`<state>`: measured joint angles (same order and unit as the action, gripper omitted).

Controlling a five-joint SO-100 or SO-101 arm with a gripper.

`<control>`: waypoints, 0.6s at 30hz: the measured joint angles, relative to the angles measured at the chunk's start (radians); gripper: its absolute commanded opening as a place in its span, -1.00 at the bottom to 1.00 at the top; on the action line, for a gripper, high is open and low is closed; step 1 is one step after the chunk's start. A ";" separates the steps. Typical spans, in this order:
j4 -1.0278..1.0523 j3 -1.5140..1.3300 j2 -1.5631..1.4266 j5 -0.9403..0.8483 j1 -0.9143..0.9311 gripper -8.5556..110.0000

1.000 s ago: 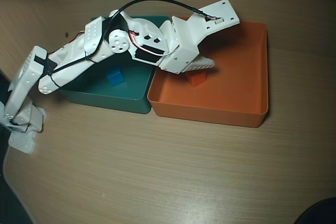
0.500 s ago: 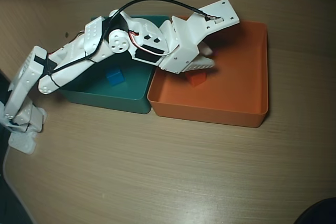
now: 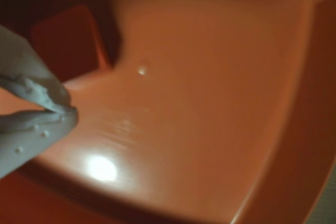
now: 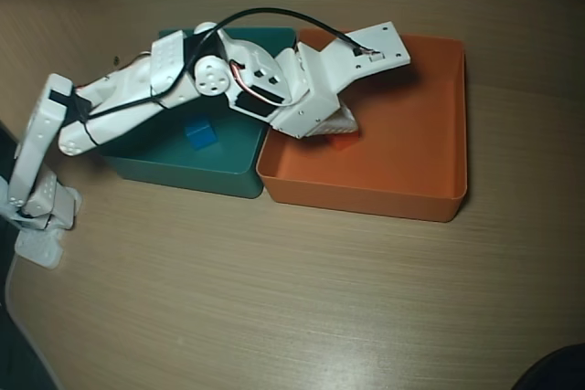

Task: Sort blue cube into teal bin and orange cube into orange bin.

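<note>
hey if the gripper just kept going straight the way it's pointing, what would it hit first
Probably the floor of the orange bin: the gripper angles down into it. The orange cube sits off to the side, though depth is unclear.

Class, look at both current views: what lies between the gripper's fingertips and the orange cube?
Nothing. In the wrist view, only bare floor of the orange bin separates the gripper from the orange cube. The overhead view hides that gap beneath the arm.

A light wood-grain tabletop (image 4: 274, 299) spreads below the arm in the overhead view, dimmer along its far edge.
</note>
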<state>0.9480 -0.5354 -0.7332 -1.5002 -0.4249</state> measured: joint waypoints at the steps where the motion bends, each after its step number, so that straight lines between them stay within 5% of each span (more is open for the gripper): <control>1: 0.000 -0.052 -0.052 0.000 -0.002 -0.96; 18: 0.000 -0.750 -0.813 0.000 0.005 -0.96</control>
<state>0.9480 -1.2855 -1.5463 -1.5002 -0.4203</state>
